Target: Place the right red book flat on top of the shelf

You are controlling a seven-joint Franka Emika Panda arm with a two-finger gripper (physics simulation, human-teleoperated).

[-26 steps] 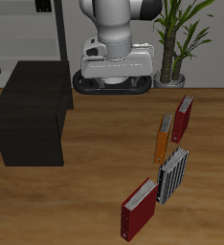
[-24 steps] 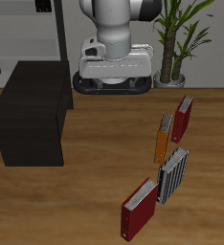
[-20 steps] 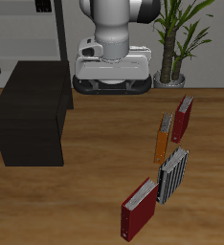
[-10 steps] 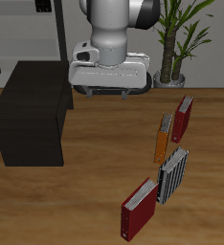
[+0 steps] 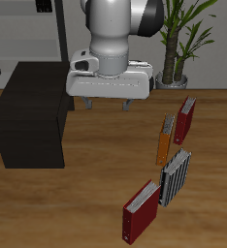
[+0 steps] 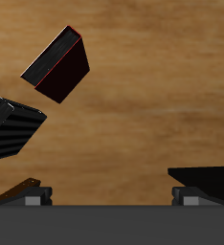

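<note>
The right red book [image 5: 140, 211] stands upright near the table's front edge, red with a white page edge, beside the striped grey book [image 5: 176, 177]. In the wrist view the right red book [image 6: 56, 65] looks dark with red edges. The shelf [image 5: 33, 114] is a low matte-black cabinet with a bare flat top; a corner of it shows in the wrist view [image 6: 205, 176]. My gripper [image 5: 107, 105] hangs open and empty above the table, beside the shelf and well back from the book. The fingertips [image 6: 33, 195] stand wide apart in the wrist view.
A thin orange book [image 5: 164, 139] and a darker red book [image 5: 185, 119] stand farther back in the same row. The striped book [image 6: 13, 129] and the orange book [image 6: 13, 191] show in the wrist view. A potted plant [image 5: 178, 39] and pale shelving [image 5: 18, 29] stand at the back.
The arm has swung out from the base toward the table's front, and the open gripper has come forward and lower. The books and the shelf have not moved.
</note>
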